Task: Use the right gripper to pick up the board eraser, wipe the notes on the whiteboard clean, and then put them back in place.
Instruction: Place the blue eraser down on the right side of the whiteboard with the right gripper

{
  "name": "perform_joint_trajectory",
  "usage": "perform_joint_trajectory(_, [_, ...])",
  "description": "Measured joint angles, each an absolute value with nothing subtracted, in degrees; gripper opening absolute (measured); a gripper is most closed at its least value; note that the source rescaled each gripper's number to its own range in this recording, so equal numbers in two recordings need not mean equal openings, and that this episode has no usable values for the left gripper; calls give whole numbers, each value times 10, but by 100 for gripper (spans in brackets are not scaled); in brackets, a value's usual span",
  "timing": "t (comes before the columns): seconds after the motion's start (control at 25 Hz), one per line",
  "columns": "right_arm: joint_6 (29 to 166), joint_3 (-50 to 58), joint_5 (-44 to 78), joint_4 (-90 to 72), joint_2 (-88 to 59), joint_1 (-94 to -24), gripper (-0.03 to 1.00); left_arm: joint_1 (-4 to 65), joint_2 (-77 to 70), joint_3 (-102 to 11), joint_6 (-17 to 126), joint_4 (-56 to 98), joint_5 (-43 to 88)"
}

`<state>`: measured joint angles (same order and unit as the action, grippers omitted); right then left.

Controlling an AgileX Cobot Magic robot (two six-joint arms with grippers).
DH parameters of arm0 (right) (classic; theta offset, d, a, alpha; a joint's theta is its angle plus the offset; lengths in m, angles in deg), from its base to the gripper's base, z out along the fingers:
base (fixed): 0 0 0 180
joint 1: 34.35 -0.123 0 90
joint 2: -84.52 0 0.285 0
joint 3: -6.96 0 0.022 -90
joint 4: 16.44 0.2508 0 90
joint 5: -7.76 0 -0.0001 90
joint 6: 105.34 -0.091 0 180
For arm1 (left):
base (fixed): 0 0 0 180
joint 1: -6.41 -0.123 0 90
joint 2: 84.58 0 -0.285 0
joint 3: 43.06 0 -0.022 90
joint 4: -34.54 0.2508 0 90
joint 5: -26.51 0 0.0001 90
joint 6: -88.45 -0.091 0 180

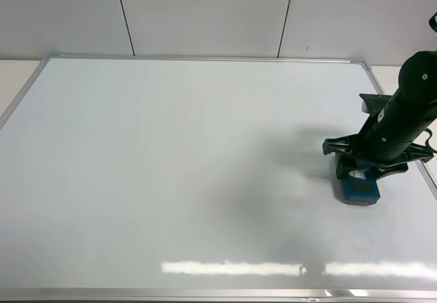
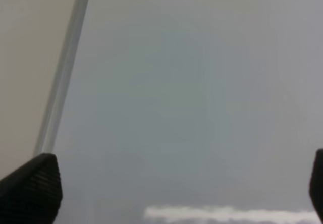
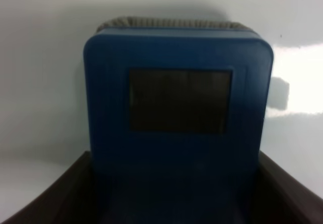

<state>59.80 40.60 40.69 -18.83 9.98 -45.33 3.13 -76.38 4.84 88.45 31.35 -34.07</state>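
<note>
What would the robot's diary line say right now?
right gripper: clamped on board eraser; eraser on whiteboard; notes: none visible; left gripper: open

Board eraser [image 1: 357, 188]: teal-blue block, rounded corners, dark grey square patch on top. Rests on the whiteboard [image 1: 171, 180] (glossy white, thin silver frame), near its right edge. Right gripper [image 1: 354, 172] clamps the eraser's near end, one finger on each side.

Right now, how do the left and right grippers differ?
The left gripper is open and empty; the right gripper is closed on the eraser. The left shows only in its wrist view; the right also shows in the high view. Only the right hangs over the whiteboard.
</note>
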Motion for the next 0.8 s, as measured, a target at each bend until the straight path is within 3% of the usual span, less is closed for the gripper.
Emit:
perform_joint_trajectory(0.4, [625,406,409,-192,100,-453,4,31,-764,48,884,314,-341])
perform_joint_trajectory(0.44, [625,406,407,-192,100,-453,10,31,-764,48,884,314,-341])
perform_joint_trajectory(0.48, [625,406,407,-192,100,-453,26,31,-764,48,884,314,-341])
perform_joint_trajectory(0.56, [625,406,404,-192,99,-453,70,31,-764,48,884,314,-341])
perform_joint_trajectory(0.6, [625,406,401,-192,97,-453,81,31,-764,48,884,314,-341])
perform_joint_trajectory(0.68, [625,406,395,-192,92,-453,93,31,-764,48,884,314,-341])
perform_joint_trajectory(0.8, [625,406,392,-195,79,-453,98,31,-764,48,884,314,-341])
